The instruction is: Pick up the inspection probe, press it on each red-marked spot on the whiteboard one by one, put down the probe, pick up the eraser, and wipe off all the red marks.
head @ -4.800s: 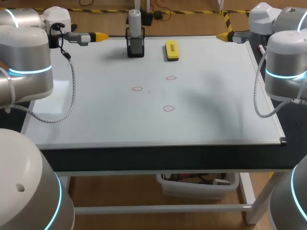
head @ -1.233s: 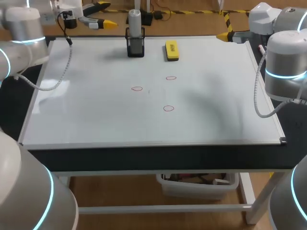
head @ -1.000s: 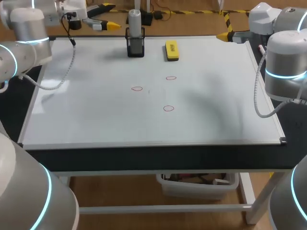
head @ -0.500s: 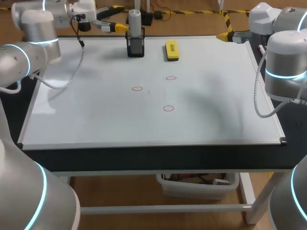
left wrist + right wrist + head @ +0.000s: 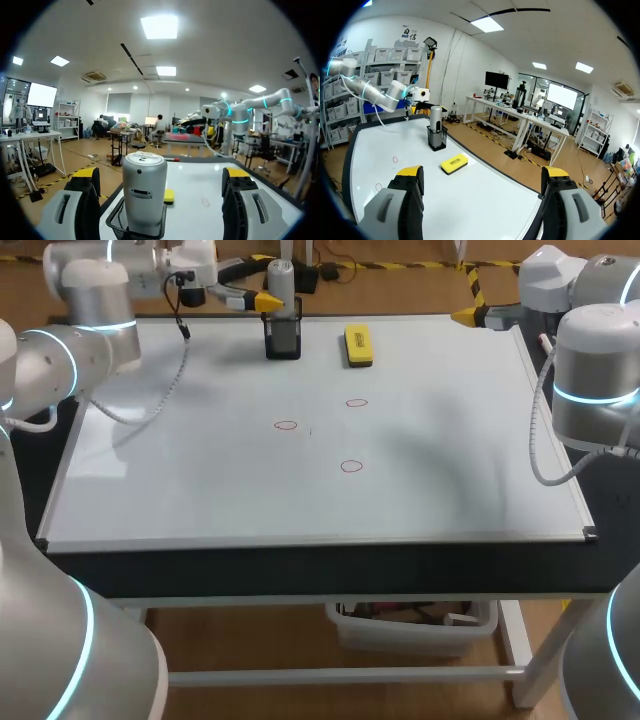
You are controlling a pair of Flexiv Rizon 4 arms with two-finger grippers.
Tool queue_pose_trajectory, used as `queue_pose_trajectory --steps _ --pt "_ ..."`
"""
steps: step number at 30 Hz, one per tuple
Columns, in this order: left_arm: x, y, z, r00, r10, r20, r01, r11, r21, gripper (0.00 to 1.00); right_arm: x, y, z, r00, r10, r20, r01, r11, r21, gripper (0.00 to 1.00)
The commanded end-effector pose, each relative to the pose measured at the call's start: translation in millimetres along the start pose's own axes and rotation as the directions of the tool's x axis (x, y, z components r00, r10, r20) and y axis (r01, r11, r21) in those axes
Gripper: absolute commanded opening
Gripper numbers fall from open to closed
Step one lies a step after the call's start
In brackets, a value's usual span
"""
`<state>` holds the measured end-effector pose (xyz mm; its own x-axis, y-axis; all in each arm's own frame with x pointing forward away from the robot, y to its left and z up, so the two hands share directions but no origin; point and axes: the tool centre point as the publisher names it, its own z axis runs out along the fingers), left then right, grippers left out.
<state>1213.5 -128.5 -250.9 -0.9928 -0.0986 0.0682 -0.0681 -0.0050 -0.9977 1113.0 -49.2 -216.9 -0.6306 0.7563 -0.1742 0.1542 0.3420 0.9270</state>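
1. Left arm comes in from the far left corner and lies about level over the whiteboard's far edge, wrist pointing along that edge.
2. Left claw is spread, with the inspection probe at its tips. In the left wrist view the probe stands upright between the fingers of the left claw, closer to one finger, with a gap on each side. Nothing is pinched.
3. The probe sits in a black mesh holder at the far edge of the board. The holder's rim shows under the claw.
4. The yellow eraser lies flat on the board just past the probe, ahead of the left claw, apart from the holder. It is also seen at.
5. Right arm is at the far right corner. The right claw sits at the board's far right edge and points inward along it.
6. In the right wrist view the right claw is spread wide with nothing between its fingers. Well ahead of it are the eraser, then the probe and the left arm.
7. Three red marks are mid-board, well apart from both claws.
8. There is open board on all sides of the marks, and neither arm is over the near half. The dark surface shows as a band along the near edge.
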Motion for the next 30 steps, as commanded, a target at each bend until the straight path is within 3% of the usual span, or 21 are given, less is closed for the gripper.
queue_pose_trajectory --steps 1,13,30 --pt "-10.7 6.0 8.0 0.999 -0.005 -0.038 0.005 1.0 0.002 1.0 -0.5 0.2 0.4 1.0 0.0 -0.001 0.0 1.0 0.002 1.0" --pt "-10.2 7.5 25.3 0.999 -0.009 -0.054 0.009 1.0 -0.007 1.0 -0.5 0.2 0.4 1.0 0.0 -0.001 0.0 1.0 0.002 1.0" --pt "-14.9 10.6 24.0 0.999 -0.018 -0.047 0.018 1.0 0.003 1.0 -0.5 0.2 0.4 1.0 0.0 -0.001 0.0 1.0 0.002 1.0"
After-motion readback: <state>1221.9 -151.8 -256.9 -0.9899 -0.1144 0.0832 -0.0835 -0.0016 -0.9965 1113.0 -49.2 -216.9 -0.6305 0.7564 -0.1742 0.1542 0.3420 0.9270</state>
